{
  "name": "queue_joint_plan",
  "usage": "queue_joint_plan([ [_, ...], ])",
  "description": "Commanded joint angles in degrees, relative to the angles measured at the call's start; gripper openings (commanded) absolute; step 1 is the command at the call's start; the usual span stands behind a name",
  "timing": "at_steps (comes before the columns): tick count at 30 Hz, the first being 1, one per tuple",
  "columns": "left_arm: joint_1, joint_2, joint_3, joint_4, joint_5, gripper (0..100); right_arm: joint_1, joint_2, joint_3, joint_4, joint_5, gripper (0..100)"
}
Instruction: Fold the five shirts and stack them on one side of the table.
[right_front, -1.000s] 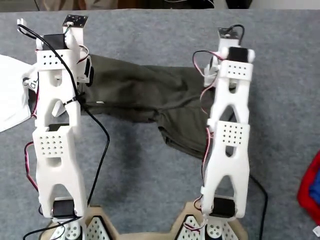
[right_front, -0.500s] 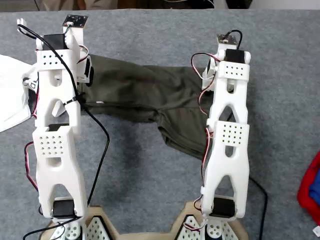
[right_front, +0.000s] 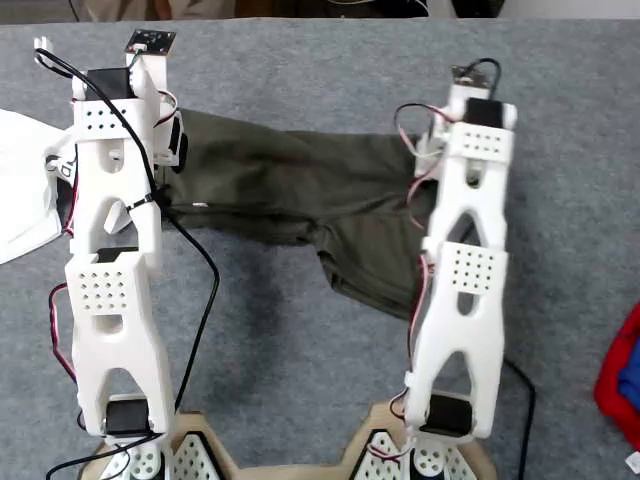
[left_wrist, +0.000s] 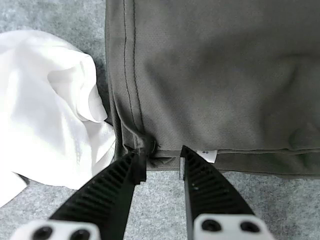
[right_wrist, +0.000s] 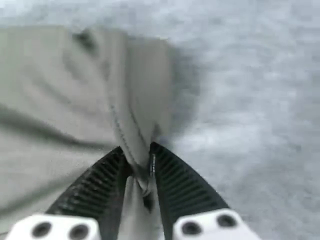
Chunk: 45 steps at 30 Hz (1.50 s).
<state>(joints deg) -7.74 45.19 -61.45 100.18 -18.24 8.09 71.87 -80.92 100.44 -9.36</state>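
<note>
Right gripper (right_wrist: 136, 149) is clamped tight on a raised ridge of the olive shirt (right_wrist: 50, 100), w/ a stitched seam bunched betw. its two black jaws. We read that as our anchor on that side, so the cloth can be lifted or dragged w/o slipping. Left gripper (left_wrist: 162, 155) sits at the shirt's other end w/ its jaws a little apart and the tips right at the hem corner, where a small label pokes out. One tip touches the puckered corner, but nothing is caught betw. them yet. We judge it's lined up to take the matching corner, since a clean fold needs both ends held. From the high view the olive shirt (right_front: 290, 185) lies across the far-middle of the table (right_front: 300, 60), reaching from one arm to the other, w/ a flap trailing toward the near side by the right arm. It's creased and already folded in half lengthwise. Just beside the left gripper lies a crumpled white shirt (left_wrist: 45, 110), its edge right against the olive hem. It sits at the table's left edge (right_front: 20, 180), and we can't tell if that's the pile's start or a shirt waiting its turn. A red and blue garment (right_front: 622, 375) lies at the right edge, well apart, prob. queued for later. The grey felt-like surface should grip the cloth some, so dragging may wrinkle it; lifting looks safer.
</note>
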Motion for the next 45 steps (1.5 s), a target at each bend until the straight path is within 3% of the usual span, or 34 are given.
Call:
queue_joint_plan([
  [1, -0.09, -1.27, -0.35, 0.53, 0.44, 12, 5.32, -2.86, -3.03, -0.62, 2.90, 0.5],
  [11, -0.09, -1.27, -0.26, 0.53, 0.44, 12, 14.29, -7.60, -3.03, -1.93, 5.54, 0.5],
  [20, 0.53, -1.36, -0.18, 0.53, 0.62, 12, 15.43, -9.19, -2.68, -2.37, 9.41, 1.2],
  [27, 7.21, -1.45, -0.79, 0.53, 5.71, 12, 14.02, -10.24, -3.21, -0.44, 13.89, 24.2],
  [29, 9.67, -2.68, -0.79, 0.53, 7.65, 12, 13.32, -11.82, -3.21, 0.79, 14.77, 26.1],
  [39, 20.40, -4.00, 0.44, 0.00, 10.64, 5, 10.77, -21.67, -2.68, 1.67, 14.33, 24.6],
  [45, 21.10, 5.93, 0.44, -4.57, 10.73, 5, 5.58, -19.38, -1.80, 0.88, 14.77, 0.5],
])
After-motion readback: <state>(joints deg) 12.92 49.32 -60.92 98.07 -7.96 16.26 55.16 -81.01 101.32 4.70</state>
